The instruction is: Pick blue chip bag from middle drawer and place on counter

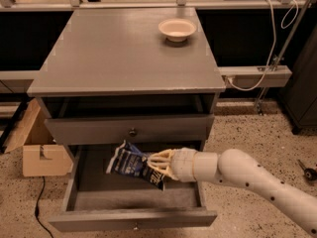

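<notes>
The blue chip bag (128, 161) is a crinkled dark-blue foil bag with white lettering. It hangs tilted over the open middle drawer (99, 185), its left end just below the upper drawer front. My gripper (157, 166) reaches in from the right on a white arm and is shut on the bag's right end. The grey counter (124, 53) is the cabinet top above.
A white bowl (177, 29) stands at the counter's back right. The upper drawer front (131, 130) with a dark knob overhangs the middle drawer. A cardboard box (42, 152) sits on the speckled floor to the left. A rail with a cable (252, 76) runs at the right.
</notes>
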You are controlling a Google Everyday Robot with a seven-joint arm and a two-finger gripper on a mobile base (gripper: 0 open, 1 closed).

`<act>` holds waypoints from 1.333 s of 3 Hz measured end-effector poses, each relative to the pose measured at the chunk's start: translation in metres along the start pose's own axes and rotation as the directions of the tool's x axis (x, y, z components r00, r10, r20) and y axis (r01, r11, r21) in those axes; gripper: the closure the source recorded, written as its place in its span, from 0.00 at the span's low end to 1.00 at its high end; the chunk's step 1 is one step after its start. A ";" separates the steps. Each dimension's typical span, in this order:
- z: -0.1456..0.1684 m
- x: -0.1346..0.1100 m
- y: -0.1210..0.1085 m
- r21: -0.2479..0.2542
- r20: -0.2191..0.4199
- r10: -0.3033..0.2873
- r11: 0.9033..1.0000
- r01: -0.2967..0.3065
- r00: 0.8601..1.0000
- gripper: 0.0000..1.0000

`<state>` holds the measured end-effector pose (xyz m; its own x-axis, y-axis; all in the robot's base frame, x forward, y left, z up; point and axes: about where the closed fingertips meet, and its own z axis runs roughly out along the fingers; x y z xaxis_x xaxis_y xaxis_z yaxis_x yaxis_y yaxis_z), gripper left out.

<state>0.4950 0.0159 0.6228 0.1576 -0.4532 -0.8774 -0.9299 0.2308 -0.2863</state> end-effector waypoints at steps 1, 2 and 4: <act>-0.049 -0.062 -0.018 0.044 0.026 -0.122 0.992 0.121 0.992 1.00; -0.085 -0.120 -0.029 0.061 0.012 -0.234 0.971 0.233 0.972 1.00; -0.096 -0.145 -0.052 0.088 0.037 -0.279 0.957 0.275 0.959 1.00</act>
<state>0.4891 -0.0130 0.8018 0.4235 -0.4672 -0.7762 -0.8175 0.1721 -0.5496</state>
